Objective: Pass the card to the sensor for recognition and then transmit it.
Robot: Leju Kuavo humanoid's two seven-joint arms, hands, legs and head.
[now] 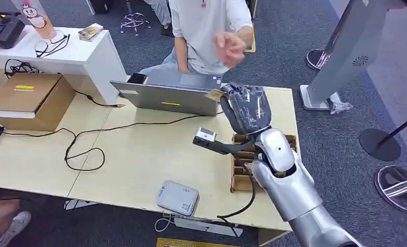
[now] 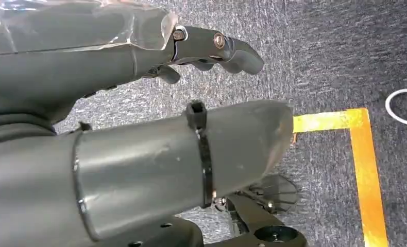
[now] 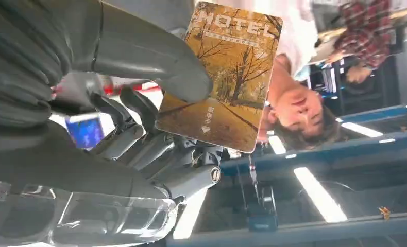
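My right hand [image 1: 248, 108] is raised over the far right part of the wooden table [image 1: 134, 159], in front of a seated person [image 1: 206, 31]. It pinches a golden-brown card printed HOTEL [image 3: 227, 77] between thumb and fingers [image 3: 139, 128]; a tan corner of the card [image 1: 213, 94] sticks out to the hand's left. A small white-topped sensor on a dark bracket juts from my right wrist. A grey box-shaped reader [image 1: 177, 197] lies near the table's front edge. The person's hand [image 1: 230, 49] is lifted and blurred. My left hand [image 2: 139, 103] hangs over grey carpet and holds nothing.
A grey laptop [image 1: 170, 95] stands between the person and my wrist sensor. A cardboard organiser [image 1: 241, 165] sits under my right forearm. Black cables [image 1: 83, 149] loop across the table's left half, beside a cardboard box [image 1: 31, 98]. Stanchion bases [image 1: 379, 144] and a kiosk foot [image 1: 320, 100] stand right.
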